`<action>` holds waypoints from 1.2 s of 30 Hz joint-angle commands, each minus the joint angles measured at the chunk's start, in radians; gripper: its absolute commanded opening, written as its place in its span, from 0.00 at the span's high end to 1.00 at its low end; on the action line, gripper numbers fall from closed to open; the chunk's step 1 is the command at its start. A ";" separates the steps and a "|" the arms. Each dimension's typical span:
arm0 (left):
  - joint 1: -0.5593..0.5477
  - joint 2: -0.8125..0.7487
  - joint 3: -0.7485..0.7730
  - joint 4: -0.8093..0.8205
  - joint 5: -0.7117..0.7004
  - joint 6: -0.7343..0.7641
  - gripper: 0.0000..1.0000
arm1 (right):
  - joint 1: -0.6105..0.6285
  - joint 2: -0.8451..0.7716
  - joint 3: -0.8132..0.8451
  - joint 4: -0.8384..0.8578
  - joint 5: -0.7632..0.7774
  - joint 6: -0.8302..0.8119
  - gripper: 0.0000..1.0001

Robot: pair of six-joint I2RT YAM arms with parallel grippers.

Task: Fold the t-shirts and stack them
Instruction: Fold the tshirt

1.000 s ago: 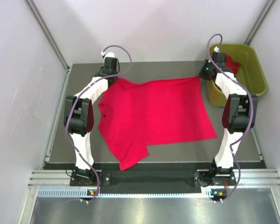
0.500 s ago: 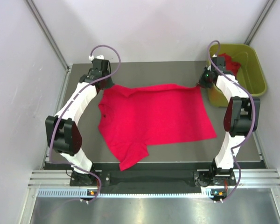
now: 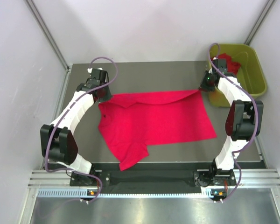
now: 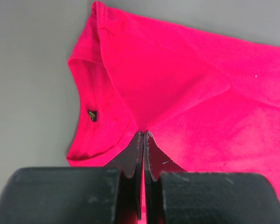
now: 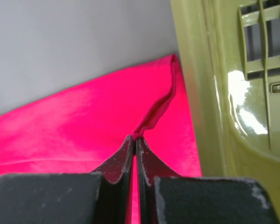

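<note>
Red cloth: one t-shirt (image 3: 154,121), thin, soft and plain, spread across the middle of the table (image 3: 154,70), collar toward the left edge, hem toward the right.
Far edge: lifted at both ends and rolled slightly over, with a soft crease along it.
Near sleeve: reaches the table's near edge.
Neck tag: small dark tag (image 4: 92,115) inside the ribbed neckline.
Left gripper (image 4: 143,137): black jaws pressed together on a pinch of the t-shirt beside the collar.
Right gripper (image 5: 133,138): jaws closed tight on the far-right hem corner, which bunches into a narrow ridge.
Basket (image 3: 257,74): glossy yellow-green plastic with a slotted wall, at the table's far right corner, just beside the pinched hem; a second t-shirt (image 3: 231,62) lies crumpled inside.
Table surface: matte dark grey, smooth.
</note>
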 commanded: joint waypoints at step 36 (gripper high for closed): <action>0.012 -0.095 -0.224 -0.024 0.024 -0.036 1.00 | 0.043 0.017 -0.044 -0.099 0.183 -0.165 0.95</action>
